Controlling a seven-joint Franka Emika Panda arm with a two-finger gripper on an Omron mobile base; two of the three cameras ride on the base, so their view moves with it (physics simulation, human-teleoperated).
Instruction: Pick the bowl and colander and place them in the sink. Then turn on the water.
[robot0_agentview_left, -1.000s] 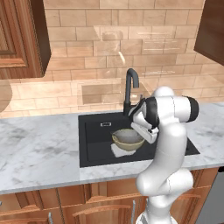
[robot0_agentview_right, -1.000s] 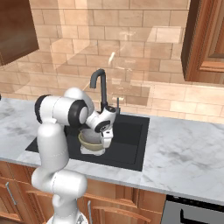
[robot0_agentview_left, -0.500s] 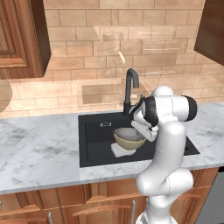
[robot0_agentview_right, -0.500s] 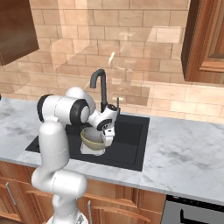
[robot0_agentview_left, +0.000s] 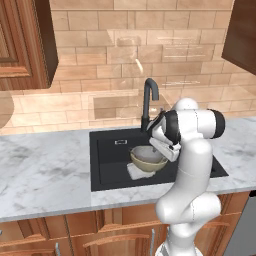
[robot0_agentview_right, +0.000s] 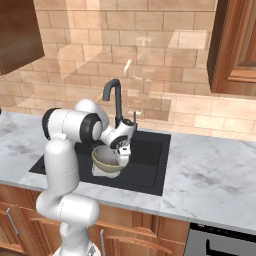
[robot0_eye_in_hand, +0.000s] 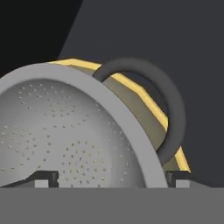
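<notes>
While nested inside the yellow-tan bowl, grey perforated colander seen close up, one loop handle arching over the bowl's golden rim. Both resting within the black sink, below the dark curved faucet. End effector straddling the colander's rim, one fingertip each side; cannot tell whether clamped. White marble countertop surrounding the basin, brick wall behind.

Grey perforated colander nested in yellow-tan bowl, upright inside black sink
</notes>
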